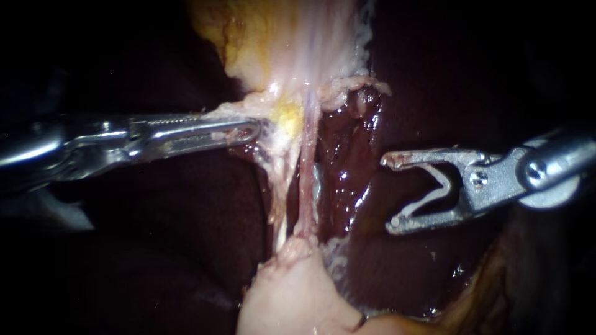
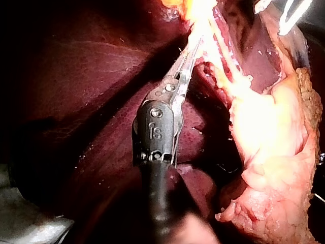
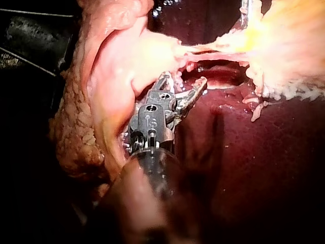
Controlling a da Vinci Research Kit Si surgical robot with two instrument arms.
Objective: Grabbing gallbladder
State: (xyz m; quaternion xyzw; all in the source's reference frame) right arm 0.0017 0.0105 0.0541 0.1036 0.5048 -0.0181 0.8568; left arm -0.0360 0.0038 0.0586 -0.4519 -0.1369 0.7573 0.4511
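Observation:
The gallbladder (image 1: 279, 37) hangs pale yellow at the top of the endoscope view. From its lower edge a thin pink tube (image 1: 306, 180) runs down to a pale lump (image 1: 292, 291). My left instrument (image 1: 248, 131) comes in level from the left, its long jaws shut on the whitish tissue at the gallbladder's lower edge. In the left wrist view those jaws (image 2: 191, 51) end in the bright tissue. My right instrument (image 1: 390, 192) stands right of the tube, apart from it. Its jaws stand wide apart with a white clip (image 1: 434, 192) seated between them.
Dark red liver (image 1: 186, 205) lies on both sides of the tube, with a wet raw bed (image 1: 347, 161) just right of it. In the right wrist view, fatty yellow tissue (image 3: 76, 127) lies beside my right instrument (image 3: 184, 82).

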